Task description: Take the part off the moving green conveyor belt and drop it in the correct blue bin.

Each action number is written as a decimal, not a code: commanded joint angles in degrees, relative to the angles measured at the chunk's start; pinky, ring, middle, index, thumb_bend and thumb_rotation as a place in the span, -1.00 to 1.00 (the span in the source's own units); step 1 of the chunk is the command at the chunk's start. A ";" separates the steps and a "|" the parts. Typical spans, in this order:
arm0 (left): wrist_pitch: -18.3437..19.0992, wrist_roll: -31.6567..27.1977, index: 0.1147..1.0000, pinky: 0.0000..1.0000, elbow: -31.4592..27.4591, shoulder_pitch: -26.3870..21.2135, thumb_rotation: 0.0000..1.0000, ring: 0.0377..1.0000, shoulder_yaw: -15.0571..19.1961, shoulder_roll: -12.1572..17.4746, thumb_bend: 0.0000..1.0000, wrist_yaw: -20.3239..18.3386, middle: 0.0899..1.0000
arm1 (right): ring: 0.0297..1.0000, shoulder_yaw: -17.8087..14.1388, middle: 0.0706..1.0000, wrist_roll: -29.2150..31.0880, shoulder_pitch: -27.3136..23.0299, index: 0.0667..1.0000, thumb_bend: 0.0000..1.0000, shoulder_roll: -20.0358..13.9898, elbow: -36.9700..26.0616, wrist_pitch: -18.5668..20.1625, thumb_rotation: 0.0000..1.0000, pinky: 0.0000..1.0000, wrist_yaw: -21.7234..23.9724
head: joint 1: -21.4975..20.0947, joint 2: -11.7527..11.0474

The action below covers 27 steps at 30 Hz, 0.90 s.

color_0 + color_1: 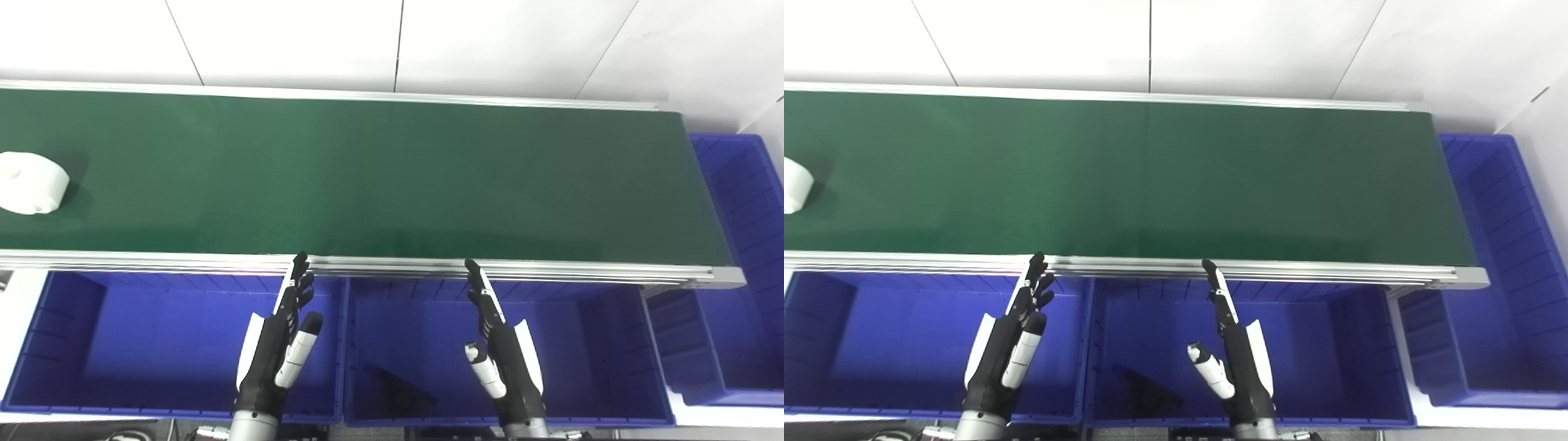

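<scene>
Lying at the far left of the belt [380, 171], the part [29, 182] is a white, squat, rounded piece. My left hand [277, 343] and right hand [505, 349] hover over the bins [184, 392], fingers extended, released, grasping nothing.

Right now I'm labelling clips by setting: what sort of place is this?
Probably a factory-style sorting station: a green conveyor belt carrying a white part, with blue bins lined along its near edge.

White panelled wall [392, 37], thin dark seams
</scene>
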 commanded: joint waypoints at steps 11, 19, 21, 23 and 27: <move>-2.05 0.59 1.00 0.83 -0.78 0.51 1.00 0.90 -0.25 -0.11 0.56 0.38 1.00 | 1.00 0.49 1.00 0.64 -0.02 0.96 0.73 -0.07 -0.88 -1.69 1.00 0.91 0.40 | 0.14 -0.30; -2.10 0.62 1.00 0.84 -0.62 0.54 1.00 0.91 -0.32 -0.08 0.53 0.35 1.00 | 1.00 0.49 1.00 0.58 -0.02 0.96 0.73 -0.19 -0.88 -1.59 1.00 0.94 0.36 | 0.18 -0.40; -2.04 0.54 1.00 0.84 -0.64 0.50 1.00 0.90 -0.33 -0.10 0.53 0.33 1.00 | 1.00 0.51 1.00 0.59 0.05 0.96 0.73 -0.18 -1.02 -1.47 1.00 0.96 0.36 | 0.18 -0.40; -1.83 0.64 1.00 0.84 -0.68 0.48 1.00 0.91 -0.35 -0.12 0.54 0.32 1.00 | 1.00 0.50 1.00 0.46 0.08 0.96 0.72 -0.18 -0.99 -1.54 1.00 0.97 0.29 | 0.29 -0.48; -2.07 0.97 1.00 0.84 -0.30 0.45 1.00 0.91 -0.41 -0.03 0.54 0.41 1.00 | 1.00 0.39 1.00 0.27 0.05 0.96 0.73 -0.10 -0.47 -1.94 1.00 0.97 0.02 | 0.71 -1.45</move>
